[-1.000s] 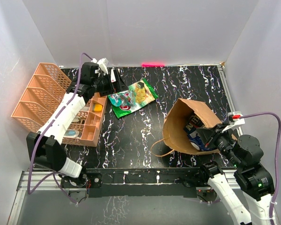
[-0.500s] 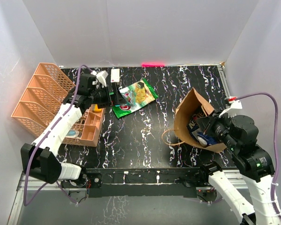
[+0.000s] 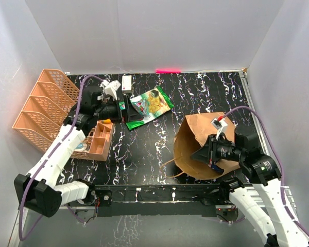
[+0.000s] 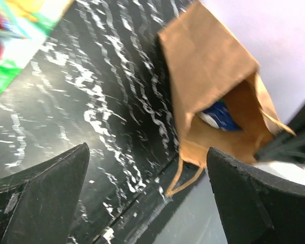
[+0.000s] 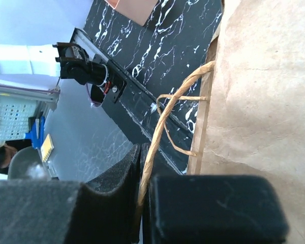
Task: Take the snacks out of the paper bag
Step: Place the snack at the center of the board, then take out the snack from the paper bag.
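Observation:
The brown paper bag (image 3: 193,134) hangs tilted at the right of the table, and my right gripper (image 3: 207,153) is shut on one of its twisted handles (image 5: 165,119), pinched between the fingers (image 5: 117,188). In the left wrist view the bag's mouth (image 4: 229,122) faces that camera, with a dark blue packet (image 4: 219,113) inside. A green chip bag (image 3: 150,104) and a teal-white pouch (image 3: 135,107) lie on the table at the back. My left gripper (image 3: 124,112) stands open and empty just left of them.
An orange mesh organiser (image 3: 44,105) and a small orange compartment tray (image 3: 99,138) stand at the left. A small white box (image 3: 126,82) lies near the back wall. The bag's other handle (image 3: 168,164) hangs toward the table's front edge.
The right arm has lowered the bag by its handle and swung it left, so the packets inside no longer show from above. The left gripper has drawn back from the white box toward the packets.

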Robot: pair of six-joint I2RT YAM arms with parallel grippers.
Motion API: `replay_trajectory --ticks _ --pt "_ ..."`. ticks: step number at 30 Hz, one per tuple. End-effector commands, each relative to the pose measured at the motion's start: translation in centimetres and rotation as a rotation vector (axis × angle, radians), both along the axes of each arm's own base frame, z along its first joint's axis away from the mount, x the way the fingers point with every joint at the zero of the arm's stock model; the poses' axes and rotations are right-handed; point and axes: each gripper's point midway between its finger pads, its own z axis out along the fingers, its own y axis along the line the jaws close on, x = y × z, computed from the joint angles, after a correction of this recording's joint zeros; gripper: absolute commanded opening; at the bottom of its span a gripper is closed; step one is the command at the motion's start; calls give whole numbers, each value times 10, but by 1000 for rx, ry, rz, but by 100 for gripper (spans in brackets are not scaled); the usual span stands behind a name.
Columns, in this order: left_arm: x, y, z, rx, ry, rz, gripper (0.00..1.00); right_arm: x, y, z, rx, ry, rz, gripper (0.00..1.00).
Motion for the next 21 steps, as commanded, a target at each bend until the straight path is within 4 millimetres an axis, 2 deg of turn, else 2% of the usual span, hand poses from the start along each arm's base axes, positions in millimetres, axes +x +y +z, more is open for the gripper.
replay_trajectory --ticks 1,4,7,9,12,14,15,18,21 --pt "-56 -44 29 -183 -38 -234 98 6 -8 22 -12 -95 -71 8" --pt "-88 -64 32 -228 -78 -303 99 22 -24 25 -56 -144 -207 8" --pt "-116 -76 45 -314 -115 -343 98 26 -23 37 -3 -206 -233 8" --pt "-134 -86 56 -395 -155 -390 98 26 -22 36 1 -207 -229 8" --pt "-160 -106 57 -453 -180 -481 98 26 -21 29 -14 -186 -215 8" --pt "-172 -123 53 -441 -219 -531 98 24 -21 31 -13 -195 -206 8" --pt "-184 -135 49 -431 -245 -576 98 24 -21 32 -12 -202 -208 8" --pt "-186 -168 23 -333 -287 -572 96 24 -25 40 -12 -228 -230 8" --pt "-176 -191 7 -307 -301 -514 89 23 -27 48 -7 -251 -242 8"
